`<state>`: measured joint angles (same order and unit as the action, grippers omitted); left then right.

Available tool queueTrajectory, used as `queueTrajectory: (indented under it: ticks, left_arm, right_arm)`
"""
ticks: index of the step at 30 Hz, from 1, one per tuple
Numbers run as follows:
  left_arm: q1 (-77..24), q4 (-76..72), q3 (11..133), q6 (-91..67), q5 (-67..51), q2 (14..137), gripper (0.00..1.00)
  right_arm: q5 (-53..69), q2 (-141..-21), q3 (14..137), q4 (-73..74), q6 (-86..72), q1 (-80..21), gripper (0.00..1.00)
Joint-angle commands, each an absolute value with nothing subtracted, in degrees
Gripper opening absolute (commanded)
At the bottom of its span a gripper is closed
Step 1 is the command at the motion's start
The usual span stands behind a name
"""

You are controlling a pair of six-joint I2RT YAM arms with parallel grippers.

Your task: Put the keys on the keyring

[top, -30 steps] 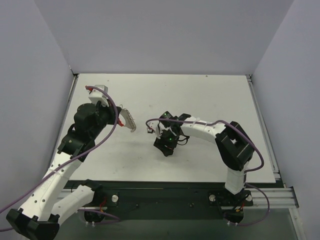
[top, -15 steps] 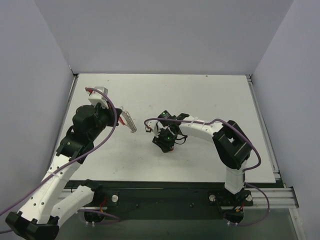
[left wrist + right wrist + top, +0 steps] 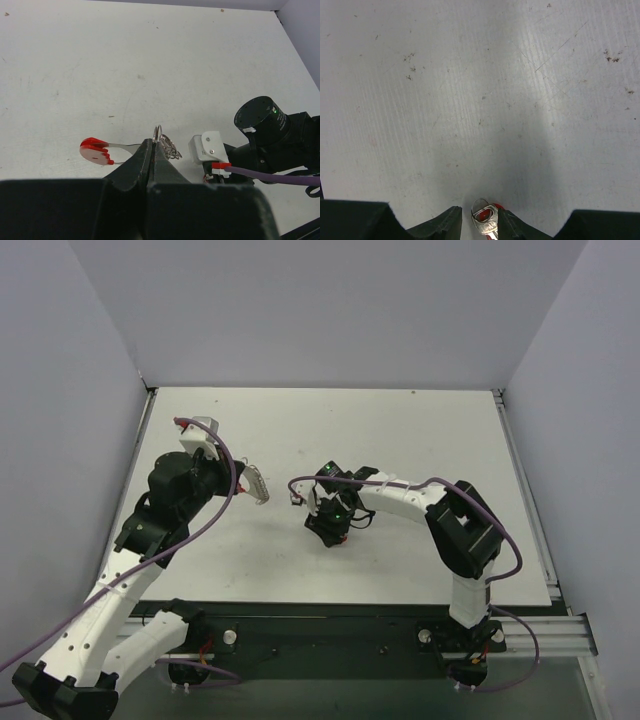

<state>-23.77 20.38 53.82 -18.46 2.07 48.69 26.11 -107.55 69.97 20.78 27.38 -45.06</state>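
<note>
Keyring [image 3: 158,133] first: a thin silver loop, nipped at the very tips of the left gripper [image 3: 153,143]. Sits over the white table [image 3: 150,60], left of its middle in the overhead view. Carries a small tangle of silver links [image 3: 170,148] on its right side. On its left, a red tab [image 3: 95,150] on a flat silver stem, running in toward the fingers. Left gripper clenched tight on the loop, no gap between the fingers.

Just to the right, near but apart: the right gripper [image 3: 299,496], pointed down at the table. In its own wrist view, a silver key [image 3: 487,227] with red behind it, low between the parted fingers [image 3: 447,220], a bit of wire loop above it. Lies nearer the right-hand finger. Not yet grasped, merely lying between the fingers. Beyond the key, only scuffed white table.
</note>
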Motion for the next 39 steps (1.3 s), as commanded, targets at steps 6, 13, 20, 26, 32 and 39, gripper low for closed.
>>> queueTrajectory:
  ticks: [6, 13, 20, 26, 32, 39]
  left_arm:
    - [-23.2, 18.1, 54.7, -18.5, 1.1, 47.9, 0.00]
    - [-22.9, 18.4, 54.9, -18.5, 1.1, 47.6, 0.00]
    - [-22.8, 19.3, 54.9, -18.1, 1.2, 46.6, 0.00]
    - [-22.9, 19.2, 54.5, -17.8, 0.5, 46.5, 0.00]
    - [-22.9, 18.6, 54.0, -17.8, 0.0, 46.7, 0.00]
    - [-22.8, 18.9, 53.8, -17.8, -1.1, 46.4, 0.00]
  right_arm:
    - [28.2, -107.4, 70.6, 23.4, 29.2, -45.0, 0.34]
    - [29.3, -109.4, 71.4, 22.2, 27.9, -44.7, 0.12]
    - [32.2, -109.5, 73.6, 22.2, 25.4, -41.9, 0.00]
    - [39.2, -105.4, 76.8, 24.1, 22.1, -35.8, 0.00]
    - [43.6, -103.5, 80.5, 29.0, 22.0, -32.6, 0.00]
    - [33.4, -101.7, 74.6, 28.0, 28.3, -38.1, 0.44]
